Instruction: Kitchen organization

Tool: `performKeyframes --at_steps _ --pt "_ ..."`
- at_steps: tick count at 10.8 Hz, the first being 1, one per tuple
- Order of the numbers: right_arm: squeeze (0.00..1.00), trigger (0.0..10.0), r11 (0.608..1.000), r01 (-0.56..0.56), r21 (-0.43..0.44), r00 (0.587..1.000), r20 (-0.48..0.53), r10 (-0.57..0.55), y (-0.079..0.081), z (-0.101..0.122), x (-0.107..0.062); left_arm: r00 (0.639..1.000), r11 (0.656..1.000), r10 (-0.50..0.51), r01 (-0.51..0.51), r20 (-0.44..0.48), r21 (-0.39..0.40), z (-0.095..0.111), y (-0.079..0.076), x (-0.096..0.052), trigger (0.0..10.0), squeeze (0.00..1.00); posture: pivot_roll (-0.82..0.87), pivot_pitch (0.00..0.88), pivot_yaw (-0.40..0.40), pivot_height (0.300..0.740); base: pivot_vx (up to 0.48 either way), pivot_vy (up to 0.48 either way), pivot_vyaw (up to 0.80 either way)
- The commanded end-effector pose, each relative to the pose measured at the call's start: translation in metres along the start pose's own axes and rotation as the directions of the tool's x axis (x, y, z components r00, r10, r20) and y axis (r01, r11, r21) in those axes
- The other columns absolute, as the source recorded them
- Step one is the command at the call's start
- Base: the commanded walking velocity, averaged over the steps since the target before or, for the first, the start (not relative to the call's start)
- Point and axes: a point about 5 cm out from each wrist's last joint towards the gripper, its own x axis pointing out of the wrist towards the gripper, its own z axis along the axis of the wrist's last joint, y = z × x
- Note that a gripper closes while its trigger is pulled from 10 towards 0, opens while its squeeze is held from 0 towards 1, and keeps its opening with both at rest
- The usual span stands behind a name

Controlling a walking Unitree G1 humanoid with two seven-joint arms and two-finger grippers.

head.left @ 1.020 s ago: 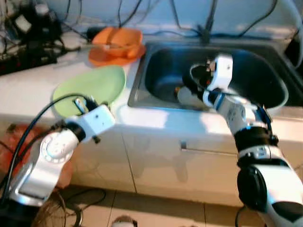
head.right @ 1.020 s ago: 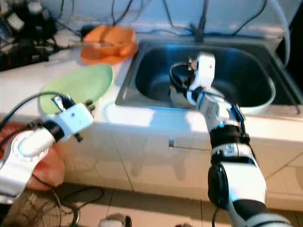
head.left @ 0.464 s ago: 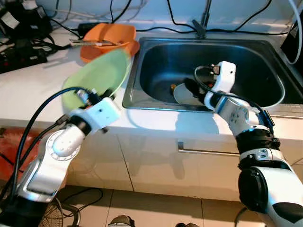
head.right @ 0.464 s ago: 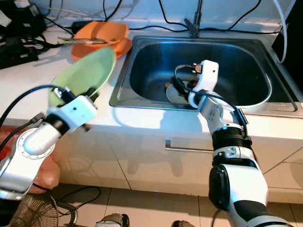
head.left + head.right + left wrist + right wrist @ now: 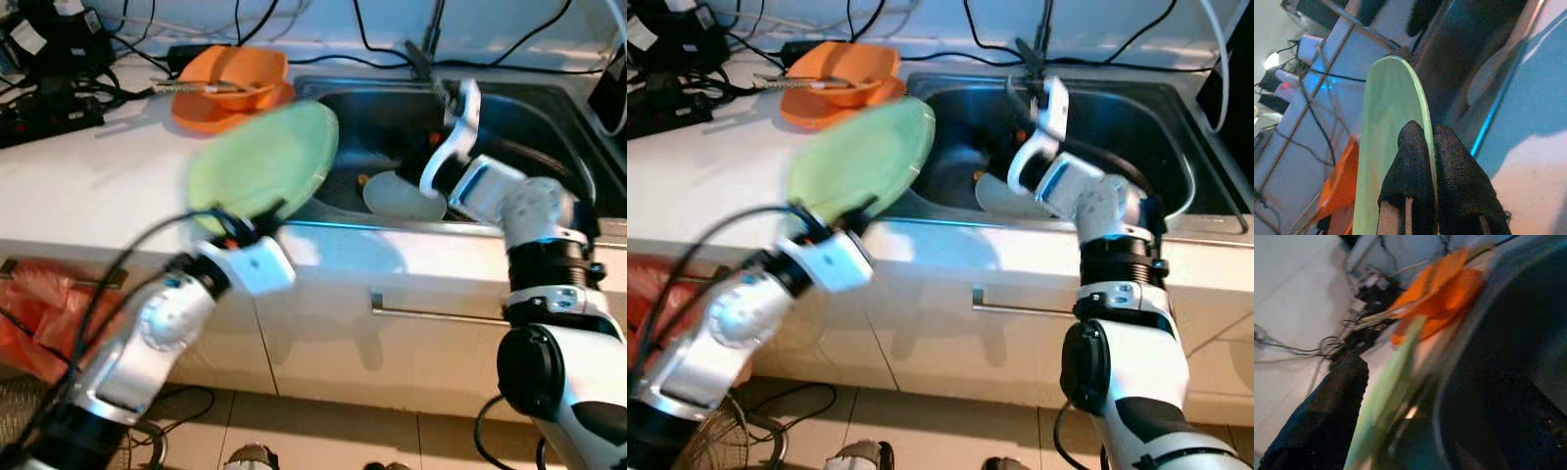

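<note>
Notice the steel sink (image 5: pixel 578 186) set in your white counter (image 5: pixel 88 186); your left gripper (image 5: pixel 1422 161), fingers clamped on the green plate (image 5: pixel 265 162), holds it tilted at the sink's edge, while your right gripper's (image 5: pixel 460 98) fingers cannot be judged.

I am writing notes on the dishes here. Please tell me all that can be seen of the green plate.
The green plate is round, pale green, smooth and thin-rimmed, and looks like plastic. The left gripper holds it by its near rim, jaws shut on the edge. It is lifted off the counter and tilted, its far edge reaching over the left rim of the sink. Its image is motion-blurred.
</note>
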Motion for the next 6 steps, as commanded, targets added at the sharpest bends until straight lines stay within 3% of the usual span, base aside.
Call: performKeyframes --at_steps 1,4,6 --pt "0.00 10.0 0.997 -0.078 -0.012 0.997 -0.006 0.078 0.013 0.008 -0.002 1.000 0.999 0.020 -0.021 0.022 0.034 0.001 0.003 0.002 0.0 0.00 0.13 0.076 0.031 0.740 0.000 0.000 0.00" --pt "0.00 10.0 0.981 -0.196 -0.015 0.979 -0.054 0.195 0.028 0.001 -0.008 0.999 0.999 0.023 -0.025 0.037 0.032 0.001 -0.002 0.007 0.0 0.00 0.12 0.075 0.034 0.740 0.000 0.000 0.00" --pt "0.00 10.0 0.979 -0.206 -0.006 0.975 -0.092 0.204 0.029 -0.008 -0.007 0.996 0.998 0.057 -0.059 0.062 0.034 0.005 0.002 0.007 0.0 0.00 0.12 0.074 0.033 0.740 0.000 0.000 0.00"
